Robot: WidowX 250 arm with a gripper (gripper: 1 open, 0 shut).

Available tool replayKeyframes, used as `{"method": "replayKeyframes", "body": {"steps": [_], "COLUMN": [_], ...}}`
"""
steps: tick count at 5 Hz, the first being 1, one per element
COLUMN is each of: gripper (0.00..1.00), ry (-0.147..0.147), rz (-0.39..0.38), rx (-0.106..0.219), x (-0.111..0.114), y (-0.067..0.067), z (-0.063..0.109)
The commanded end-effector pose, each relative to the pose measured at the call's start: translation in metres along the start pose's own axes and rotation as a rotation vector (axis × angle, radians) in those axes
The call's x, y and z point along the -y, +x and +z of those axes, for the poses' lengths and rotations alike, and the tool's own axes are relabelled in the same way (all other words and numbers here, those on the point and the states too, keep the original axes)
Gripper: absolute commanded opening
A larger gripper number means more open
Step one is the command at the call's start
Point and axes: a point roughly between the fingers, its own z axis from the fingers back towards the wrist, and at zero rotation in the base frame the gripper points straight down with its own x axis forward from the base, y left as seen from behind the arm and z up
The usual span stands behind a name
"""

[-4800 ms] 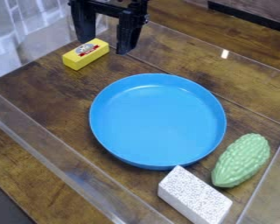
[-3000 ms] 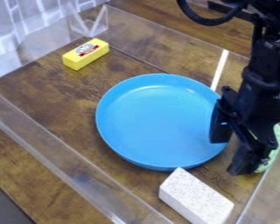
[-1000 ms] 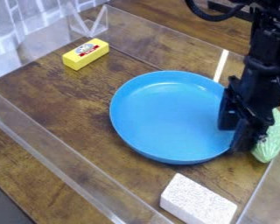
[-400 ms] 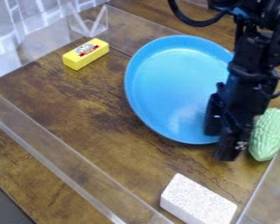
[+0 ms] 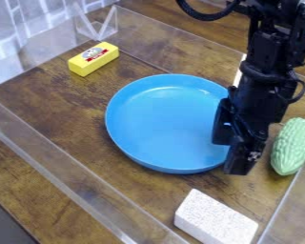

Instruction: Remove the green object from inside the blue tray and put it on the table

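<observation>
Yellow block (image 5: 92, 59) lying far left on the tabletop (image 5: 66, 114), well apart from everything else. Sitting flat at the centre, blue tray (image 5: 168, 124), holding nothing. Standing over its right rim, gripper (image 5: 239, 145) pointing down, jaws looking parted and clasping nothing. Resting beside it on the bare wood at the right edge, outside the tray, green object (image 5: 294, 146). Lying near the front, white speckled sponge (image 5: 216, 218).

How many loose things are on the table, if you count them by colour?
Blue: 1, the tray
Green: 1, the bumpy lump
Yellow: 1, the small block
White: 1, the speckled sponge
Total: 4
</observation>
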Motion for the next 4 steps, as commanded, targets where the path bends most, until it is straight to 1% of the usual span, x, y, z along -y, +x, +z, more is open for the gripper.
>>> {"method": "replayKeyframes", "body": {"steps": [1, 2, 3, 4], "gripper": [1.0, 1.0, 1.0, 1.0], "ry": [0.071, 0.079, 0.083, 0.089], "rz": [-0.01, 0.038, 0.023, 0.016], "rx": [0.103, 0.119, 0.124, 0.121], "x": [0.003, 0.009, 0.008, 0.006], "y": [0.005, 0.001, 0.0, -0.005], "z": [0.046, 0.052, 0.057, 0.062]}}
